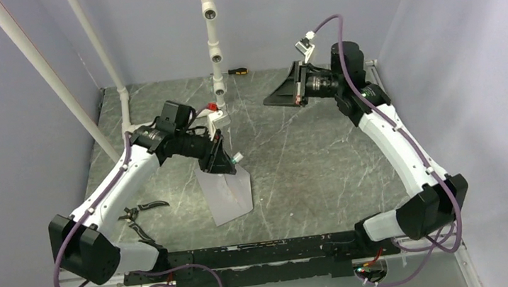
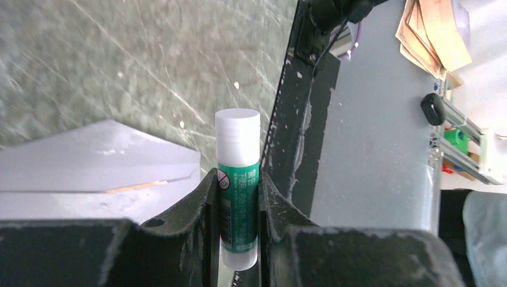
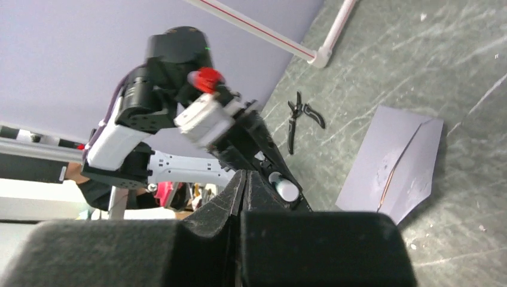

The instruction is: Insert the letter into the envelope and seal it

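Envelope (image 1: 227, 195) just below left gripper (image 1: 227, 163) clamping a glue stick (image 2: 238, 173), letter (image 2: 134, 187) edge peeking inside envelope, right gripper (image 3: 244, 179) closed, empty

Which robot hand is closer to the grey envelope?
Left. The left gripper, clamping a glue stick, is at the envelope's far end. The right gripper, shut and empty, is off to the right toward the back of the table, well apart from it.

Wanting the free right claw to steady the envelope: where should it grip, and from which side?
Probably the envelope by its right long edge, coming low from the right: it lies flat, and the left claw holding the glue stick hangs over its far end.
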`<state>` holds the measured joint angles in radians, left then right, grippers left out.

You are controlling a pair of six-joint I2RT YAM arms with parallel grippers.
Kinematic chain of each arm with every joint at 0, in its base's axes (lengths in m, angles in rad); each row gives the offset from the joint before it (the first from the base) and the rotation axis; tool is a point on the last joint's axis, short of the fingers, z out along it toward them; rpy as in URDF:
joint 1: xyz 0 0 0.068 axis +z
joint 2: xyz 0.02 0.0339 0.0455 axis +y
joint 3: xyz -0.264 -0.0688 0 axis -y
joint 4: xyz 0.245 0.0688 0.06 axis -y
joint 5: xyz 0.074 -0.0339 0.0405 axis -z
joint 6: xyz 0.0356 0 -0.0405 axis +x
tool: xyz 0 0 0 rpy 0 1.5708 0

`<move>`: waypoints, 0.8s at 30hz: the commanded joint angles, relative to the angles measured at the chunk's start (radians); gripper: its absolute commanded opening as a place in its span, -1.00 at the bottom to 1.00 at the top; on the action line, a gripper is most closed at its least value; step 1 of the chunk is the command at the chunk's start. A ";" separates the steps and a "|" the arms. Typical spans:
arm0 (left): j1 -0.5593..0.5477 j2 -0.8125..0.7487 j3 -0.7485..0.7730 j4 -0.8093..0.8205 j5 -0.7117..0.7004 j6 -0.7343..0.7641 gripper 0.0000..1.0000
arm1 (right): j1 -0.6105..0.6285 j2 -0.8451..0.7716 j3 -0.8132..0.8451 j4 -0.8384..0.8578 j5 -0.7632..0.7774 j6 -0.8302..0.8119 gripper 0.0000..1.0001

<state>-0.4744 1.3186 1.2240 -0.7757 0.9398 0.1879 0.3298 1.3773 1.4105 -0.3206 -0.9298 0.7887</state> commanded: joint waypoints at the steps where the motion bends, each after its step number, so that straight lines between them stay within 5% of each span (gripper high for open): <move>1: 0.003 -0.007 0.005 -0.069 0.006 0.017 -0.95 | 0.011 -0.042 0.033 0.023 -0.041 -0.061 -1.00; 5: 0.003 -0.014 0.031 0.001 -0.004 -0.006 -0.95 | 0.073 -0.010 0.023 -0.159 0.084 -0.223 -0.99; 9: 0.003 -0.005 0.056 0.034 0.003 -0.002 -0.95 | 0.184 0.000 -0.038 -0.141 0.094 -0.210 -0.05; 12: 0.003 0.011 0.075 0.035 0.001 0.012 -0.95 | 0.253 0.003 -0.068 -0.085 0.071 -0.178 0.31; 24: 0.004 -0.004 0.085 0.083 0.052 -0.007 -0.95 | 0.303 0.067 -0.031 -0.141 0.114 -0.207 0.19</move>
<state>-0.4679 1.3342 1.2747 -0.7448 0.9298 0.1856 0.6235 1.4235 1.3304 -0.4442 -0.8516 0.6147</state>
